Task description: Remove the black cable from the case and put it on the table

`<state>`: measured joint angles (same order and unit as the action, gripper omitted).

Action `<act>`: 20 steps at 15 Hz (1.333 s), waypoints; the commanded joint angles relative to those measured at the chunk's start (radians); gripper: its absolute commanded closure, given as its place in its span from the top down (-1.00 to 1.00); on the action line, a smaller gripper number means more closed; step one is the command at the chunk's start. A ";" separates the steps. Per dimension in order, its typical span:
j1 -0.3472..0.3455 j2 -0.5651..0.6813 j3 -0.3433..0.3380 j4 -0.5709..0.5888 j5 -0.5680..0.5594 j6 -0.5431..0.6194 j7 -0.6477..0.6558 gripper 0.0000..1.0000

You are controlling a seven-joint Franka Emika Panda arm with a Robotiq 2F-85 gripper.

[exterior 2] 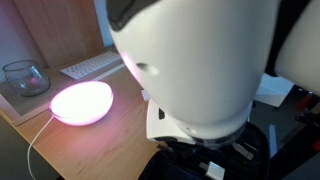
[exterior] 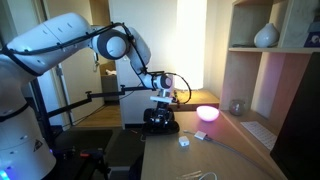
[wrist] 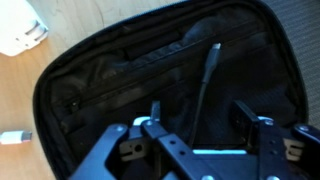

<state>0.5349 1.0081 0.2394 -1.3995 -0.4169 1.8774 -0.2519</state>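
Above the tan table, beside a glowing lamp, the gripper hangs released over the case

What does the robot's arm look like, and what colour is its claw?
The arm is smooth, shiny white. It is made of fat rounded tubes with darker rings at the joints. Close up in an exterior view, it looks like a big white egg. The claw is black, with two flat fingers on hinged links that have little round holes. I can't see any writing on it.
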 commanded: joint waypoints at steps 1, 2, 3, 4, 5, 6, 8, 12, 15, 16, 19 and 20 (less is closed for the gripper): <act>0.023 -0.020 0.001 -0.002 -0.007 -0.011 -0.001 -0.16; 0.022 -0.019 0.001 -0.001 -0.005 -0.012 0.000 -0.29; 0.021 -0.019 0.002 -0.001 -0.004 -0.013 -0.002 -0.43; 0.022 -0.019 0.001 0.002 -0.004 -0.017 0.000 -0.59; 0.019 -0.019 0.002 0.001 -0.001 -0.014 0.000 -0.72; 0.013 -0.022 0.005 0.000 0.004 -0.013 -0.004 -0.89; 0.004 -0.027 0.005 0.001 0.011 -0.017 -0.005 -1.00; -0.024 -0.046 0.002 -0.011 0.026 -0.017 -0.007 -0.97; -0.083 -0.104 0.007 -0.034 0.069 -0.020 -0.025 -0.97; -0.112 -0.129 0.019 -0.044 0.092 -0.009 -0.049 -0.97; -0.155 -0.200 0.010 -0.053 0.125 -0.014 -0.055 -0.97; -0.167 -0.218 0.006 -0.054 0.136 -0.009 -0.052 -0.97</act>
<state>0.4078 0.8808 0.2419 -1.4004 -0.3197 1.8745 -0.2930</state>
